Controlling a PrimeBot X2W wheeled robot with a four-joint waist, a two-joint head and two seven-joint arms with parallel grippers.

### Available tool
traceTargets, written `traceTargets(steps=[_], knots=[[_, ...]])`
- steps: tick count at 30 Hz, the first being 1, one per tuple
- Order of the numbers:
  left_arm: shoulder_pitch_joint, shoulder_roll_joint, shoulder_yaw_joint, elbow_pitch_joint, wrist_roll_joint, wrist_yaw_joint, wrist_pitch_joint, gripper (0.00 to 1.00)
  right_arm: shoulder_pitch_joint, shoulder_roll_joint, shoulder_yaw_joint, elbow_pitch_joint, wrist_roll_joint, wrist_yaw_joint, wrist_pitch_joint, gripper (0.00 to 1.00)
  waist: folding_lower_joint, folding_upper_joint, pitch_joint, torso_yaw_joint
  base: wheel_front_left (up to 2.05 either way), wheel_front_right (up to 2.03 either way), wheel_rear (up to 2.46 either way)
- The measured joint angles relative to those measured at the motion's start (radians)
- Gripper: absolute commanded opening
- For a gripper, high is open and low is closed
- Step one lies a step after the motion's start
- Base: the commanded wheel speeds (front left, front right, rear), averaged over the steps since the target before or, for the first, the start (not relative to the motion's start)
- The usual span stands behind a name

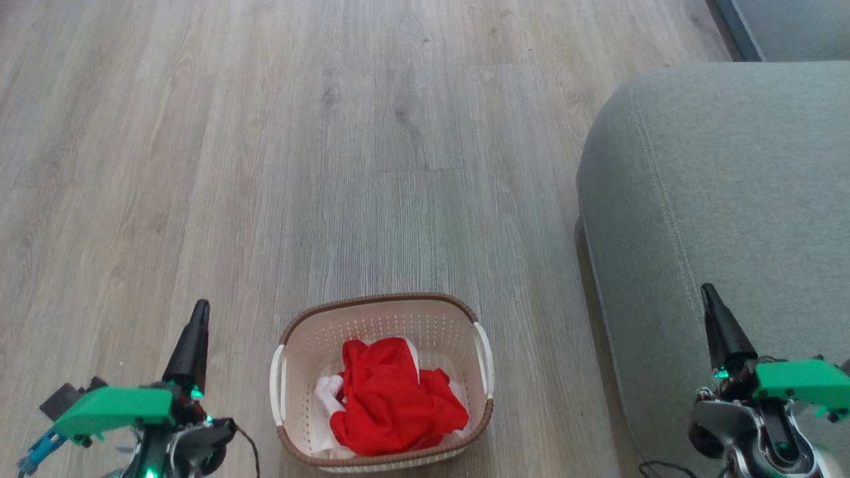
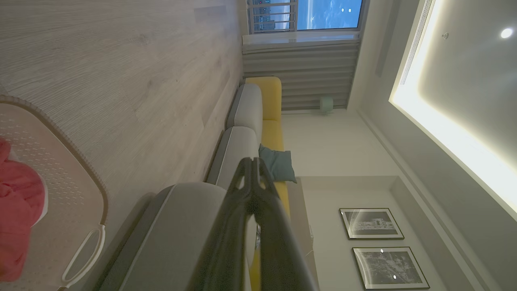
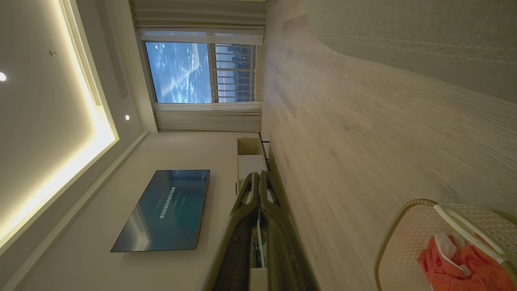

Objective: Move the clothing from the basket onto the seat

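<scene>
The left pincer (image 1: pixel 200 309) has its two dark fingers pressed together at the tips, holding nothing, and it points up the head view over the bare wooden floor (image 1: pixel 345 133). The right pincer (image 1: pixel 709 293) is likewise closed to a narrow point and empty, and its fingers show against the grey-green fabric of the seat (image 1: pixel 730 172). Between the two pincers stands the basket (image 1: pixel 380 300), to the right of the left pincer and to the left of the right one, with its far rim about level with their tips and the rest of it nearer the robot. It rests on the floor, apart from both pincers. The clothing (image 1: pixel 392 398) lies inside it: a crumpled red garment heaped on top, with white fabric showing beneath it on the side towards the left pincer. The seat spreads beyond and to both sides of the right pincer, its rounded corner and stitched seam lying ahead of the tips, and a strip of floor separates it from the basket. Past the left pincer's closed tips, its wrist view shows a teal cushion (image 2: pixel 278 163) on a yellow-backed sofa; past the right pincer's tips, its wrist view shows a wall-mounted screen (image 3: pixel 165 210).
</scene>
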Motion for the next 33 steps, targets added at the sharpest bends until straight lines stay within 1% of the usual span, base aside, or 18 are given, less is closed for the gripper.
traceTargets(steps=[6,8,9,13,19,33], knots=[[0.000,0.000,0.000,0.000,0.000,0.000,0.000,0.00,0.000,0.000,0.000,0.000,0.000,0.000,0.000,0.00,0.0000,0.0000,0.000,0.000,0.00,0.00,0.00],[0.005,-0.001,-0.001,0.016,0.000,0.002,0.000,0.00,0.005,0.000,0.003,0.018,0.000,0.000,0.000,0.00,0.0000,0.0000,0.000,0.000,0.00,0.00,0.00],[0.014,-0.003,-0.002,0.033,0.000,0.002,0.000,1.00,0.014,0.000,0.006,0.034,0.000,0.000,0.000,1.00,0.0000,0.0000,0.000,0.000,0.00,0.00,0.00],[0.066,-0.009,-0.006,0.075,0.002,0.002,-0.003,1.00,0.058,0.000,0.010,0.080,0.000,0.000,-0.002,1.00,0.0000,0.0000,0.001,0.000,0.00,0.00,0.00],[0.062,-0.009,-0.005,0.064,0.004,0.002,-0.019,1.00,0.060,0.000,0.012,0.072,-0.005,0.000,-0.014,1.00,0.0000,0.0000,0.001,-0.002,0.00,0.00,0.00],[0.060,-0.009,0.017,0.049,0.059,0.002,-0.060,1.00,0.044,0.000,0.001,0.046,-0.104,0.000,-0.058,1.00,0.0000,0.0000,0.003,-0.005,0.00,0.00,0.00]])
